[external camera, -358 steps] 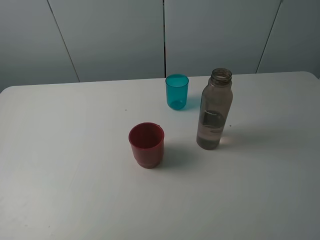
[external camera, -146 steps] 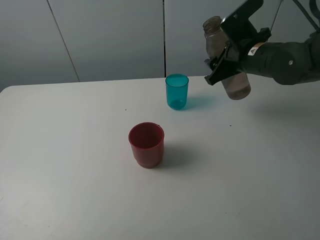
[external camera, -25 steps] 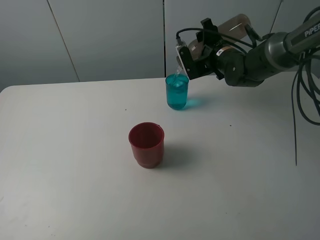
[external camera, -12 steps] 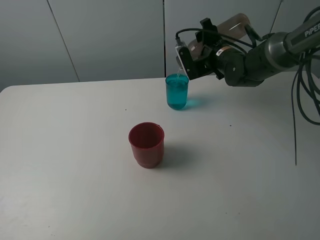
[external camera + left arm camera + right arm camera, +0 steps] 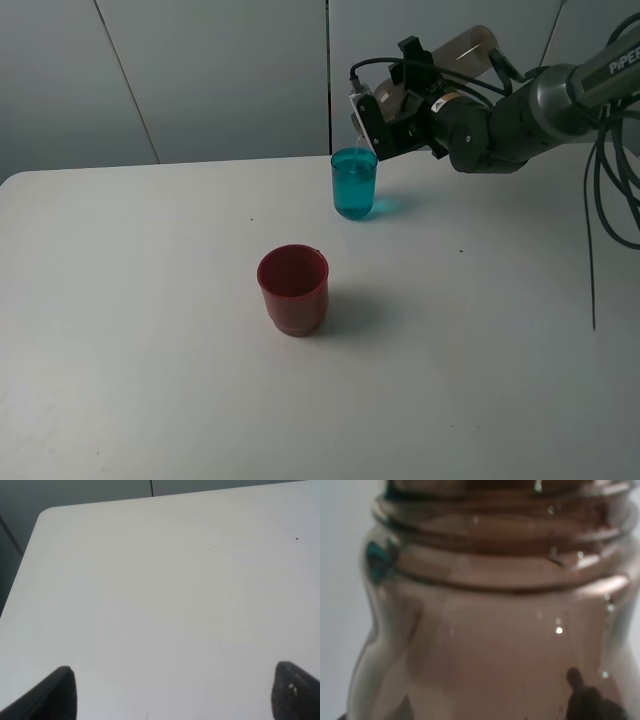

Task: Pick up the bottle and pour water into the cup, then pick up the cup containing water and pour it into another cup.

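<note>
**Bottle kept tipped as cup nears full**

The bottle [image 5: 465, 45] is held clamped in the jaws of the right gripper [image 5: 415, 85], laid almost flat, with its mouth just above the rim of the cup [image 5: 354, 185] at the far side of the table [image 5: 150, 350]. A thin thread of water can just be made out between mouth and rim. Against the view a second earlier, the bottle's base has been raised slightly and the water in the cup is seen nearer the rim; nothing else has been shifted. The first pour is judged nearly done, so the bottle would soon need to be righted before the cup is overfilled. The red cup [image 5: 293, 290], apparently empty, is left nearer the front, well apart from the cup. Only the bottle's shoulder and threaded neck are shown in the right wrist view. The left gripper [image 5: 175, 695] is held over bare table with its jaws apart and nothing between them
</note>
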Tool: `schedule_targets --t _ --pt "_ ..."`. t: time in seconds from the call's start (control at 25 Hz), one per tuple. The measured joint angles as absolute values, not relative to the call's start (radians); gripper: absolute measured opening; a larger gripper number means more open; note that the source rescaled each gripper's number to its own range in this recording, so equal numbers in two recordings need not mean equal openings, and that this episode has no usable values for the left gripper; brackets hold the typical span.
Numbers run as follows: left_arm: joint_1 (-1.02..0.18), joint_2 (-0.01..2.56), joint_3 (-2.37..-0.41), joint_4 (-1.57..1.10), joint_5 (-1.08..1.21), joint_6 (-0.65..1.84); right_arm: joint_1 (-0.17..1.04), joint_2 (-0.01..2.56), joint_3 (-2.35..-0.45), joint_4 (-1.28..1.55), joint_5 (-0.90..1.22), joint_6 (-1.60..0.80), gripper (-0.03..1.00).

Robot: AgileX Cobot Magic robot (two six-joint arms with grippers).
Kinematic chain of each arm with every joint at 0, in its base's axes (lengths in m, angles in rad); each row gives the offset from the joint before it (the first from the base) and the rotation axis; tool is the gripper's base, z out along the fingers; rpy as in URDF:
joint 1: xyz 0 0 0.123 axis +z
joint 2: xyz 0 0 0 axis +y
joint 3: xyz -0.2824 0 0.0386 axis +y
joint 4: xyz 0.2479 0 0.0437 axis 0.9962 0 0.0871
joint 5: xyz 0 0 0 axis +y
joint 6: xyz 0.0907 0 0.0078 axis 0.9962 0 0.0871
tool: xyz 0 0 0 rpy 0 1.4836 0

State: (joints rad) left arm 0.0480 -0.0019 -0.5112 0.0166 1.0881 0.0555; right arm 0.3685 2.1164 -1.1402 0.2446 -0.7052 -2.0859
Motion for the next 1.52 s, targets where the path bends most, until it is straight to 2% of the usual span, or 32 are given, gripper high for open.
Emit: schedule_targets --t 0.2,0.48,0.6,0.72,0.92,1.0,1.52 --pt "0.048 -0.002 -0.511 0.017 1.088 0.056 0.368 2.072 -1.129 0.245 -0.636 -1.887 0.0" --pt "0.048 -0.002 -0.511 0.017 1.088 0.056 0.364 1.918 -1.126 0.168 -0.247 -1.259 0.0" --pt "0.048 -0.002 -0.511 0.017 1.088 0.056 0.339 1.888 -1.097 0.134 -0.178 -0.972 0.0" --pt "0.048 -0.002 -0.511 0.017 1.088 0.056 0.311 1.865 -1.013 0.106 -0.253 -0.747 0.0" --pt "0.048 -0.002 -0.511 0.017 1.088 0.056 0.29 1.849 -0.8 0.093 -0.629 -0.428 0.0" --pt "0.048 -0.002 -0.511 0.017 1.088 0.056 0.284 1.846 -0.755 0.109 -0.7 -0.317 0.0" --pt "0.048 -0.002 -0.511 0.017 1.088 0.056 0.264 1.927 -0.691 0.159 -0.942 -0.119 0.0"
